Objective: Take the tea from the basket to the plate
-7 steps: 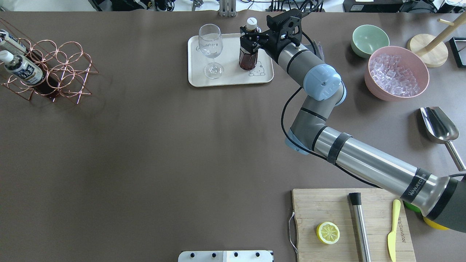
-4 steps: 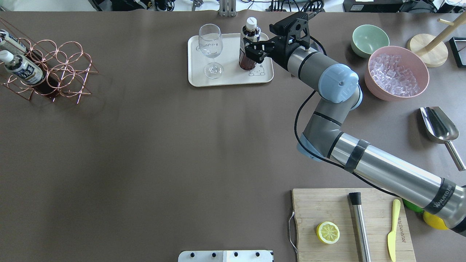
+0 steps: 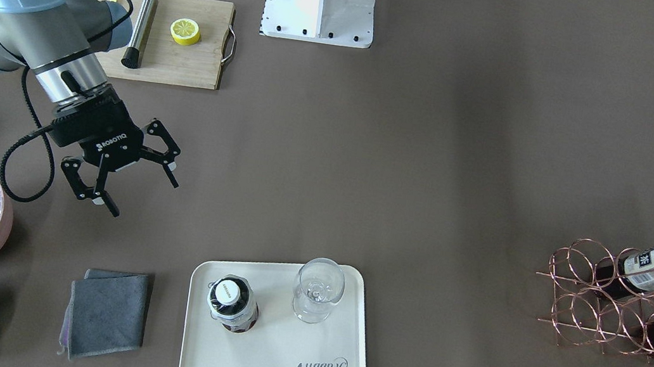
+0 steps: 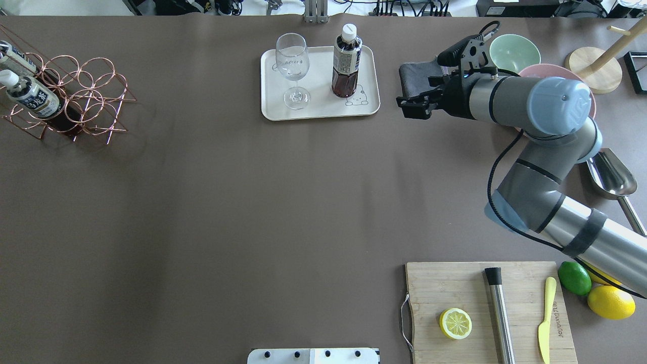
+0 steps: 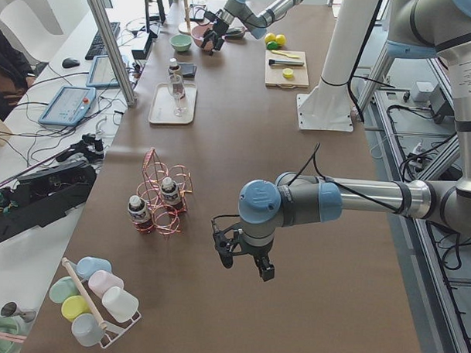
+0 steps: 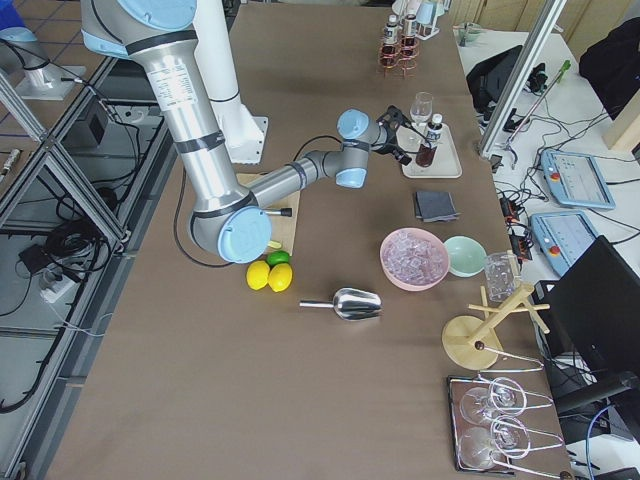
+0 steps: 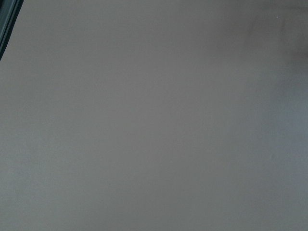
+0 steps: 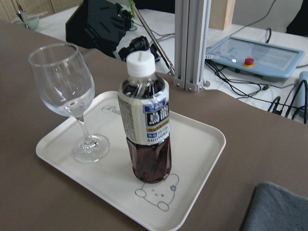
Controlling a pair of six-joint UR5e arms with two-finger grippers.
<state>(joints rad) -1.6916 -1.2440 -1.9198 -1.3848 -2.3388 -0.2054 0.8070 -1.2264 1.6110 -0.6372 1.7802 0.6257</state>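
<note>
farthest from the right hand: basket, with two bottles lying in its rings. nearer, straight in front of it, near but apart: plate, with the tea upright on it beside a wine glass. right hand itself: fingers spread, clamped on nothing, above the tabletop. left hand: fingers apart. seemingly the release step, tea already delivered; next, probably just backing away without clipping the tea.

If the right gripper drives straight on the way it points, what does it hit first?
Probably the tea standing on the plate, centred in the right wrist view. Only bare table lies between it and the right gripper; height is unclear.
</note>
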